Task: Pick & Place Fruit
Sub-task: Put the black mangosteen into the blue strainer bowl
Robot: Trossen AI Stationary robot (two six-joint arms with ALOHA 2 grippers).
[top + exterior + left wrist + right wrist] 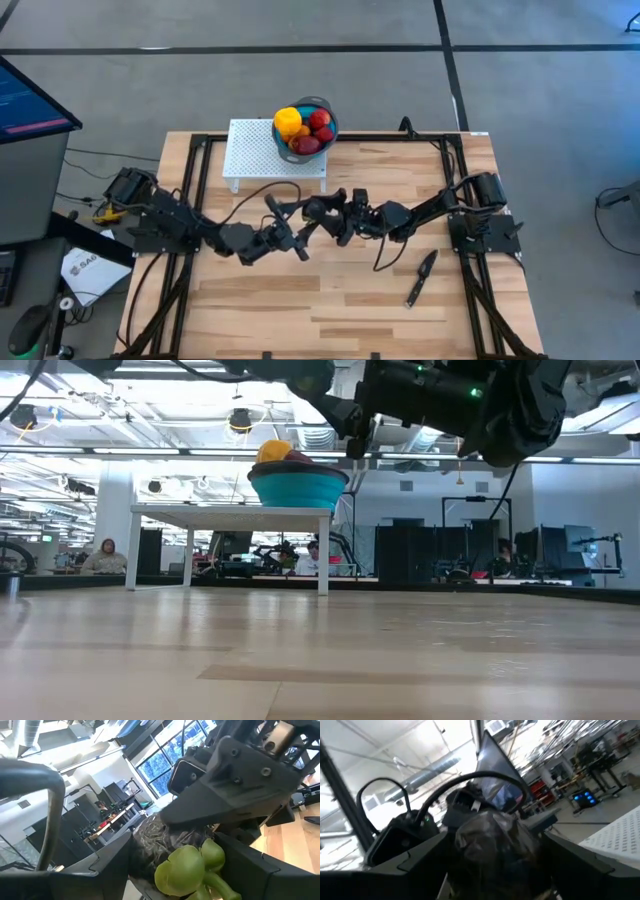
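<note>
A blue bowl (322, 102) stands on a white perforated stand (250, 150) at the table's far edge. It holds yellow, orange and red fruit (300, 125), which peeks over the rim in the low view (275, 452). Both arms meet above the table's middle, lifted well off the wood. My left gripper (300, 232) (185, 870) has a green lobed part (182, 870) between its fingers. My right gripper (338, 215) (495, 855) has a dark mottled rounded part (495, 845) between its fingers. The two parts are one fruit. My left gripper holds the green lobed part (210, 855) between its two fingers, lifted clear of the table; the dark mottled part (155, 837) sits just beyond it. My right gripper holds the dark mottled part (470, 840) between its two fingers, coming level from the table's right, clear of the table; the part hides the green one.
A black-handled knife (420, 278) lies on the wood toward the table's right near side. The stand's legs (324, 555) rise from the far part of the table. Cables hang around both arms. Bare wood lies below the grippers and along the near edge.
</note>
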